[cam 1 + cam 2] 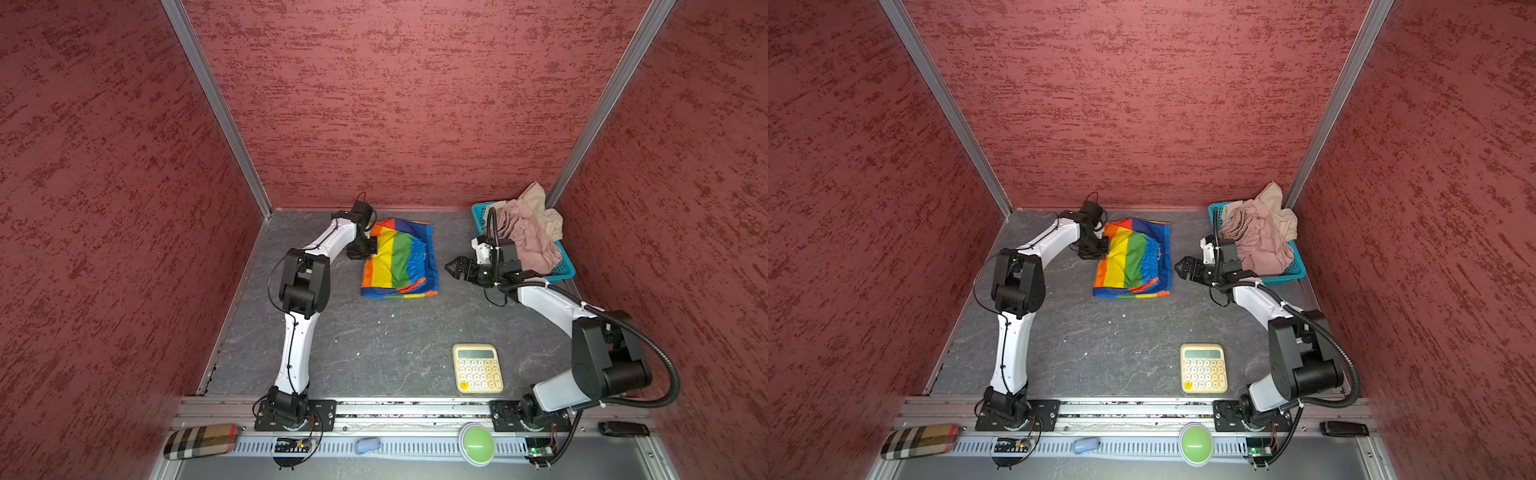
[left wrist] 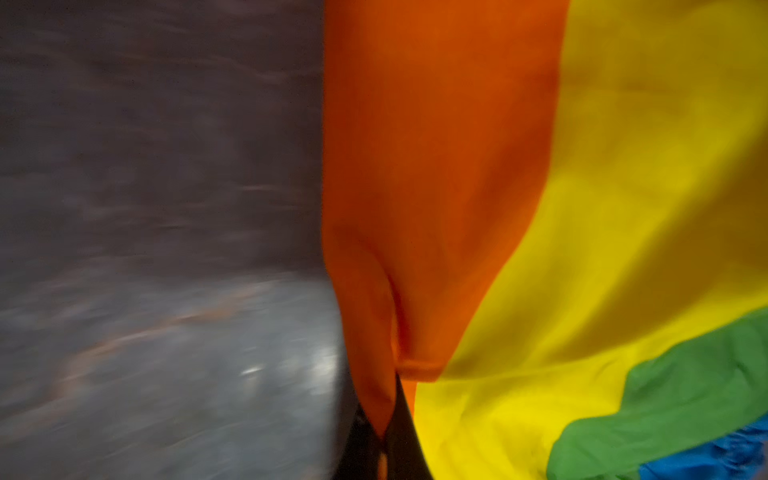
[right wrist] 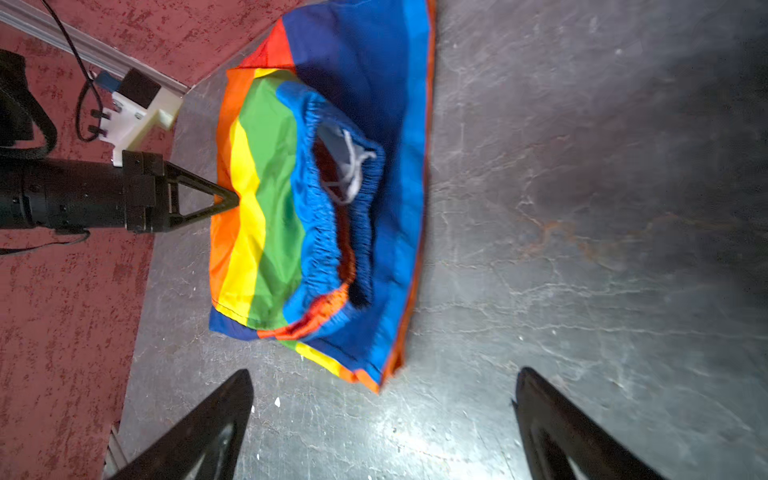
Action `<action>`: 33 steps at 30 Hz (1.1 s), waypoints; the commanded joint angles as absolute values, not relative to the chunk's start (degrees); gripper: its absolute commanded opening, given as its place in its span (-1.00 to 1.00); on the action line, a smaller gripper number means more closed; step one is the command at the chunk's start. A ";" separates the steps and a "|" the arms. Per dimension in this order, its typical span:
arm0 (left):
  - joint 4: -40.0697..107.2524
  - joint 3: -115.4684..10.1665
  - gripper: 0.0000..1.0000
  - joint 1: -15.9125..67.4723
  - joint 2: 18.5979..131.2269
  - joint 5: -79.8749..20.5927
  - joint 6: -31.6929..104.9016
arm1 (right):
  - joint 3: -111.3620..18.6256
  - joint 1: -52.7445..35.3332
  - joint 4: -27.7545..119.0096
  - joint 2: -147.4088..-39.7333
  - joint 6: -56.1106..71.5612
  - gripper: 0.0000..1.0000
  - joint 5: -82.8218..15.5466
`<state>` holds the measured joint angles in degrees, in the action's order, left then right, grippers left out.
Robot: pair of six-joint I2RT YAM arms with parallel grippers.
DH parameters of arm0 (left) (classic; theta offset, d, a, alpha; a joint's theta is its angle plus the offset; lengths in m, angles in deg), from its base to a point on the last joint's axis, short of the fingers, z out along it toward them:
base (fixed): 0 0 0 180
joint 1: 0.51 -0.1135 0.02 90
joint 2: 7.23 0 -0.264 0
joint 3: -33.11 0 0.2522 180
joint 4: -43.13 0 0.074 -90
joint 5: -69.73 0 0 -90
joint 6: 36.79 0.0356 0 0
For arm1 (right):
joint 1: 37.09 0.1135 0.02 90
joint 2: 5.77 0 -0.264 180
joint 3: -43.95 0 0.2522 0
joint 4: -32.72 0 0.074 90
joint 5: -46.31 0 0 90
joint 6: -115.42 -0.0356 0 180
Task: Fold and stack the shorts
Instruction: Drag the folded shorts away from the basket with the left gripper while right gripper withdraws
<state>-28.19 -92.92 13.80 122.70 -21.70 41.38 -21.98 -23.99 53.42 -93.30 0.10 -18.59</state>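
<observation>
Near the back edge of the counter (image 1: pixel 374 332), the left end effector (image 3: pixel 232 200) is pinched shut on the orange side of the rainbow shorts (image 1: pixel 399 257), which spread away toward the open, empty right end effector (image 1: pixel 451 270) by their blue side.

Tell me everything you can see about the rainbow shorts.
The rainbow shorts are thin, smooth, slightly shiny fabric in orange, yellow, green and blue bands, with a gathered blue waistband and a white drawstring. They lie partly folded on the grey table near the back wall, one layer doubled over another. The left gripper is shut on their orange edge; nothing else but the table touches them.
</observation>
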 commanded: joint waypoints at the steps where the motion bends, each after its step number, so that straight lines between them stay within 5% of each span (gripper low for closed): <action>1: -33.15 -91.59 -1.00 9.78 119.75 2.10 51.15 | -25.55 -21.07 50.09 -95.68 -0.80 0.98 -17.91; 12: -2.16 -80.14 -1.00 1.13 118.43 21.16 81.42 | -37.35 -13.90 49.84 -104.94 -2.74 0.98 -15.97; 18: 14.88 -77.77 -1.00 -4.65 118.05 16.07 93.79 | -40.44 -13.53 54.22 -106.05 -1.04 0.98 -15.48; 24: 6.40 -87.40 -1.00 -9.54 121.83 11.21 90.73 | -41.36 -13.55 57.21 -106.29 0.50 0.98 -16.99; 33: 4.89 -84.52 -1.00 -10.91 123.06 7.46 86.41 | -44.48 -13.61 57.19 -109.29 -0.42 0.98 -16.29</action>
